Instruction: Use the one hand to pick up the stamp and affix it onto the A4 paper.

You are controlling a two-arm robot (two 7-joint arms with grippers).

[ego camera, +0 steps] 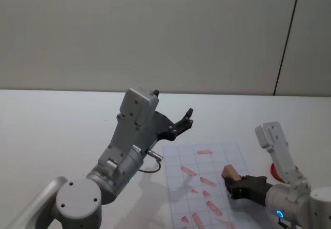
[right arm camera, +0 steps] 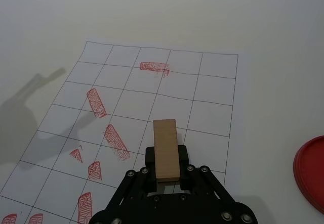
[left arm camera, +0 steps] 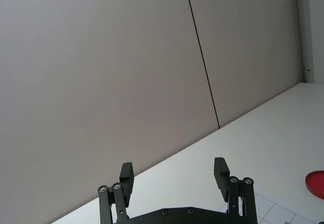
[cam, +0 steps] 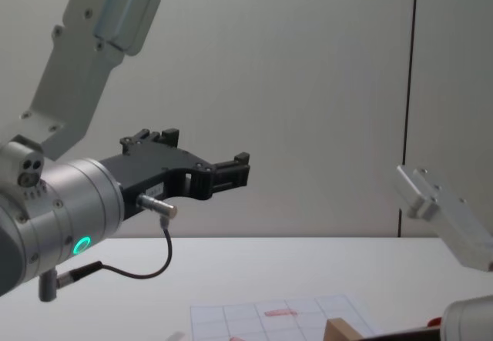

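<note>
Right gripper (ego camera: 234, 184), on the wrist bearing a blue-lit ring (ego camera: 280, 214), reaches in from the robot's right at the near edge of the white table (ego camera: 51, 125). Its 2 black fingers (right arm camera: 151, 156) are clamped on the sides of the stamp (ego camera: 230, 174), a tan wooden block that projects forward from between them. In the right wrist view the stamp (right arm camera: 165, 138) sits lengthwise in the right gripper (right arm camera: 166, 164), and its free end points out over the grid. The stamp lies over the right part of the A4 paper (ego camera: 227, 154), a white sheet ruled in grey squares. Whether it touches the sheet cannot be told. The A4 paper (right arm camera: 212, 82) carries several reddish stamp marks (right arm camera: 154, 67), most of them on its left and middle columns, and the squares just ahead of the block are blank. A round red ink pad (right arm camera: 310, 178) rests on the table just beside the sheet's right edge, apart from the stamp. Left gripper (ego camera: 182, 123), on the arm with a green-lit ring (cam: 80, 244), is raised well above the table to the left of the sheet. Its fingers (left arm camera: 126, 172) stand apart with nothing between them, and it points toward the grey wall (ego camera: 155, 32).
</note>
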